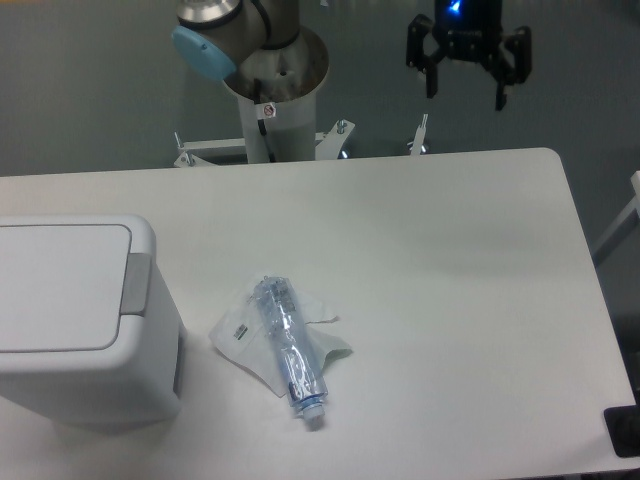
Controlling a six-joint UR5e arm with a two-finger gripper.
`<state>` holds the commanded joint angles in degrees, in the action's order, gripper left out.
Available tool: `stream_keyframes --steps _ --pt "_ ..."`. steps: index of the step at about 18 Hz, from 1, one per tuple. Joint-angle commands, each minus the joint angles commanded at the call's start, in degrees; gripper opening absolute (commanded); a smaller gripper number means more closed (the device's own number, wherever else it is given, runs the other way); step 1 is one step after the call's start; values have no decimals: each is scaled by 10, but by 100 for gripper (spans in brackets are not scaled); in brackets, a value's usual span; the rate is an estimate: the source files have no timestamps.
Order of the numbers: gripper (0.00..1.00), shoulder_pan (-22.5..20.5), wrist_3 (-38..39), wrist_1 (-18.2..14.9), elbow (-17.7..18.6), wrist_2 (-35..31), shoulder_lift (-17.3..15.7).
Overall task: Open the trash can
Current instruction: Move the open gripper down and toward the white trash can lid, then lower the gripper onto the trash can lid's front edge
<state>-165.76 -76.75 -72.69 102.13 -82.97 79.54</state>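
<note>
The trash can (70, 310) is a large white boxy bin at the left edge of the table, partly cut off by the frame. Its flat white lid (55, 285) lies closed, with a grey strip (137, 285) along its right edge. My gripper (467, 98) hangs high beyond the table's far edge at the upper right, far from the bin. Its black fingers (432, 85) are spread apart and hold nothing.
A small clear plastic bottle (288, 350) lies on crumpled white paper (240, 335) on the white table (450, 300), right of the bin. The arm's base column (270, 100) stands behind the far edge. A dark object (625, 432) sits at the lower right corner.
</note>
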Motion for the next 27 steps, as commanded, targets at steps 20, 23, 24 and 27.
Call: stream_keyframes --steps 20,23,24,27 --pt "100 213 597 163 -18 199 62" --pt "100 239 640 194 -25 215 79" --pt "100 250 658 202 -31 216 88" --pt "100 279 705 214 -57 217 119"
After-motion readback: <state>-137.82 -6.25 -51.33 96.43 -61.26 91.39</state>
